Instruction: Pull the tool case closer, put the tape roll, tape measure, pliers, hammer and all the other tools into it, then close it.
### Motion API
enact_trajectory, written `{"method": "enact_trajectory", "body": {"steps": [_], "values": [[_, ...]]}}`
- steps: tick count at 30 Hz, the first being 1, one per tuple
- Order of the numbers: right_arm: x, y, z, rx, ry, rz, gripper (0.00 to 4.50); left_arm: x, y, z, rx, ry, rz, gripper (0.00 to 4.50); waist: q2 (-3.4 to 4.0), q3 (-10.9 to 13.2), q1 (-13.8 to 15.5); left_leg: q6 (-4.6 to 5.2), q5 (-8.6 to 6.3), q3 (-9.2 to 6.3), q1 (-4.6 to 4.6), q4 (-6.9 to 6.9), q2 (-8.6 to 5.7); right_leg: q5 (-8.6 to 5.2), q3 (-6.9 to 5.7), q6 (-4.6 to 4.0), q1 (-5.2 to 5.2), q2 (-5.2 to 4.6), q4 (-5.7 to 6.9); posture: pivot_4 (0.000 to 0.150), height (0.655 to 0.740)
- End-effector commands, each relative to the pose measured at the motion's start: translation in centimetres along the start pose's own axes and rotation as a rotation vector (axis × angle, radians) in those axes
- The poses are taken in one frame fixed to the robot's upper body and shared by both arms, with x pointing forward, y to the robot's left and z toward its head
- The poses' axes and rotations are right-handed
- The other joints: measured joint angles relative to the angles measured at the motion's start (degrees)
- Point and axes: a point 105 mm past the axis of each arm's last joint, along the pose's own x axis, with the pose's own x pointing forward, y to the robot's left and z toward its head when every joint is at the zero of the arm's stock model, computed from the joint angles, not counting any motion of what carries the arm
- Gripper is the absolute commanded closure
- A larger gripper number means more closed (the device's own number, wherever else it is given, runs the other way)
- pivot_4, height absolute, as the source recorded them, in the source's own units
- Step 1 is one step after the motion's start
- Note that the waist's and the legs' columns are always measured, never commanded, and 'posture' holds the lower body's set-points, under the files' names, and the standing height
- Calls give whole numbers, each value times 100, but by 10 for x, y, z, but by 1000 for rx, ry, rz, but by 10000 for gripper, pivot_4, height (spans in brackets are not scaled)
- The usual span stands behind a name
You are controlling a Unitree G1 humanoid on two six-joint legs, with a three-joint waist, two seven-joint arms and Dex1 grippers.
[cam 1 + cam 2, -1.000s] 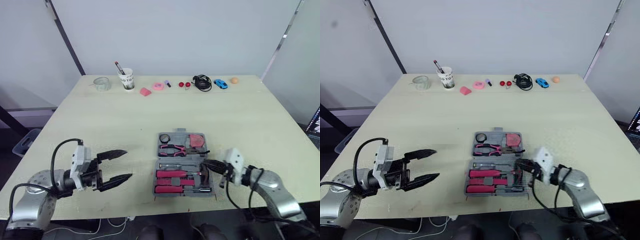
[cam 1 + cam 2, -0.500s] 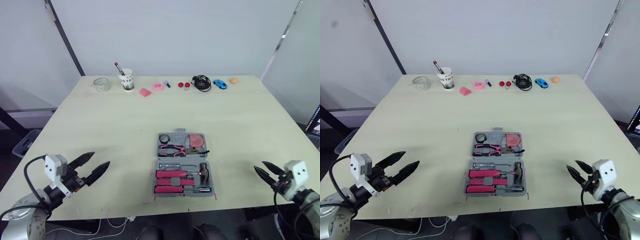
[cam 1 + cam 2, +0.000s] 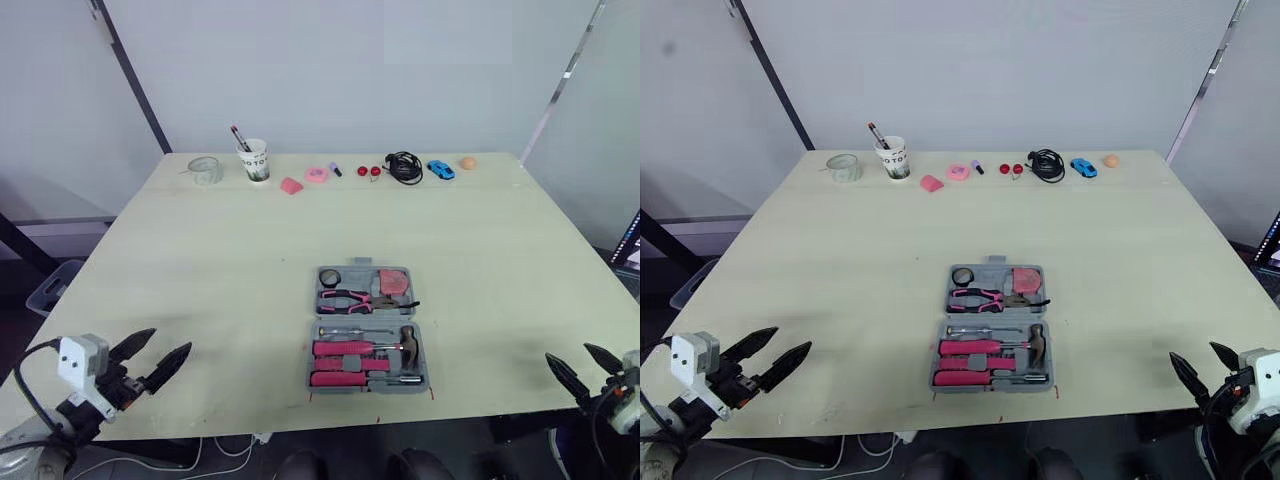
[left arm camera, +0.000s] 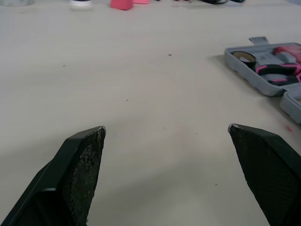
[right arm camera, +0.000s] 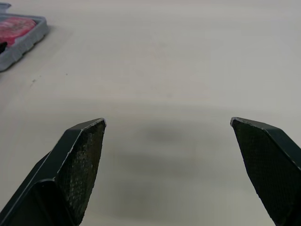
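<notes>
Open tool case [image 3: 367, 328] near the middle of the table's [image 3: 230, 250] front edge.
Pliers [image 3: 345, 297], hammer [image 3: 406, 340] and what seems the tape roll [image 3: 329, 277] lie inside; left gripper [image 3: 168, 341] at the front-left corner, right gripper [image 3: 570, 353] at the front-right, both with fingers apart.

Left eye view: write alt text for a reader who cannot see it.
An open grey plastic tool case, filled with pink-handled tools, lies near the front of a pale yellow table. The open left claw and open right claw hover near its front corners, apart from the case.
</notes>
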Motion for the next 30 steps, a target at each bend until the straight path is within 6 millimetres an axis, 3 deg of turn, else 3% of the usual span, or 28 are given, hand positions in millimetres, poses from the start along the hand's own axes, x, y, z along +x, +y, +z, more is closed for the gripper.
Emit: {"method": "enact_trajectory", "body": {"steps": [1, 11, 12, 14, 16, 18, 20, 21, 23, 24, 30], "values": [[18, 9, 17, -100, 13, 91, 213, 14, -4, 3, 106, 43, -94, 0, 3, 0, -4, 0, 0, 2, 1, 0, -2, 0, 2, 0, 0, 1, 0, 1500, 7400], [79, 56, 36, -213, 58, 367, 213, 64, -24, 2, 190, 87, -356, 0, 1, -1, 6, 2, 1, 10, 3, 2, -13, 2, 6, 1, 3, 15, 9, 1500, 7400], [85, 63, 36, -220, 68, 406, 2647, 70, -26, 1, 193, 95, -385, 0, -1, -3, 5, 2, 1, 11, 4, 1, -14, 2, 7, 1, 4, 15, 9, 1500, 7400], [91, 72, 36, -233, 86, 458, 6829, 80, -29, 1, 196, 100, -425, 5512, -1, -3, 7, 2, 0, 15, -1, 0, -16, 2, 5, 1, 2, 18, 8, 1500, 7400], [98, 78, 37, -248, 94, 493, 16195, 88, -33, 3, 202, 101, -464, 12667, 0, -2, 7, 2, 1, 25, -15, 2, -17, 3, -5, 3, -3, 19, 7, 1500, 7400], [106, 84, 35, -276, 111, 533, 27534, 96, -37, 4, 209, 105, -504, 23857, 0, -2, 5, 2, 1, 25, -20, 3, -17, 14, -9, 22, -6, 19, 7, 1500, 7400], [112, 91, 31, -297, 137, 569, 33401, 103, -41, 2, 221, 121, -549, 29139, 0, -2, 4, 2, 1, 23, -20, 3, -17, 14, -10, 22, -5, 21, 5, 1500, 7400], [113, 92, 30, -304, 145, 577, 39459, 105, -42, 2, 223, 126, -560, 35248, -1, -3, 2, 2, 1, 23, -20, 3, -17, 14, -10, 22, -5, 21, 5, 1500, 7400], [116, 98, 26, -321, 167, 613, 44640, 110, -45, 0, 230, 140, -593, 40235, 0, -2, 4, 2, 1, 22, -22, 8, -18, 15, -11, 23, -5, 23, 6, 1500, 7400], [119, 103, 24, -329, 178, 638, 45000, 114, -48, -1, 234, 148, -613, 44233, 0, -2, 4, 2, 1, 19, -25, 8, -17, 15, -13, 23, -5, 25, 6, 1500, 7400], [136, 121, 20, -389, 213, 702, 45000, 131, -59, -7, 257, 203, -698, 44233, 0, -2, 0, 2, 1, 14, -29, 15, -17, 16, -14, 24, -6, 31, 8, 1500, 7400]]}}
